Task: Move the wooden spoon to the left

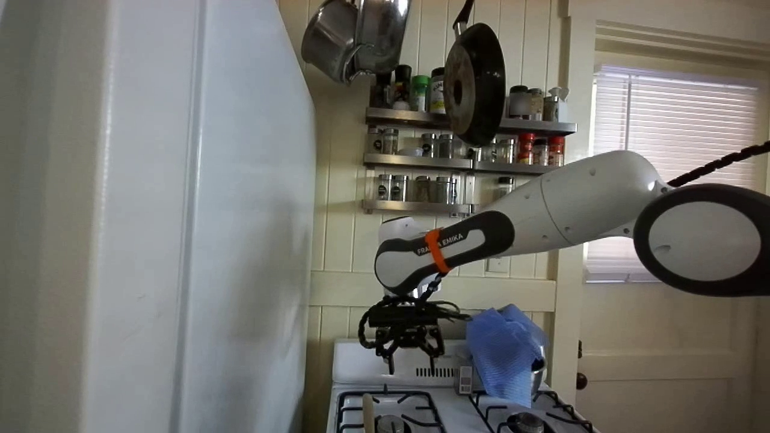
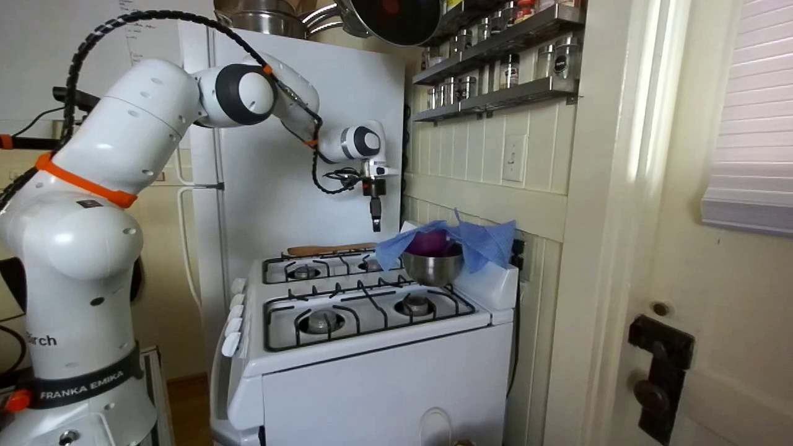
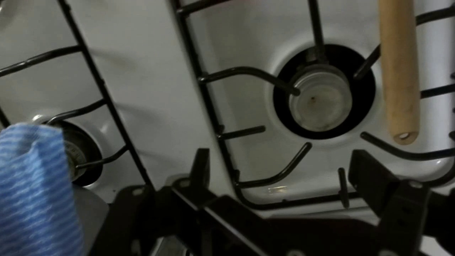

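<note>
1. Wooden spoon (image 3: 401, 81): it lies on a dark burner grate (image 3: 210, 106). At the upper right of the wrist view, its handle runs down from the top edge to a rounded end with a small hole.
2. In an exterior view the spoon (image 2: 316, 251) lies crosswise near the middle of the frame, its broader part toward the left; in an exterior view the spoon (image 1: 368, 412) comes up from the bottom edge, just left of centre.
3. Gripper (image 1: 412, 364): jaws spread wide, pointing down above the stove (image 2: 384, 384), apart from the spoon. In the wrist view its dark fingers (image 3: 369, 174) rise from the bottom, the spoon's holed end just above the finger at the lower right.
4. Burner cap (image 3: 321, 103): round and pale, just left of the handle in the wrist view.
5. Blue cloth (image 2: 492, 244): draped over a metal bowl (image 2: 433, 269) right of centre in an exterior view, a purple object (image 2: 427, 243) showing amid the folds. Its stripes show at the lower left of the wrist view.
6. Robot arm (image 2: 136, 130): white, at the left of an exterior view.
7. Shelves (image 1: 421, 207) of jars (image 1: 442, 189): upper middle of an exterior view, a frying pan (image 1: 490, 72) hanging in front.
</note>
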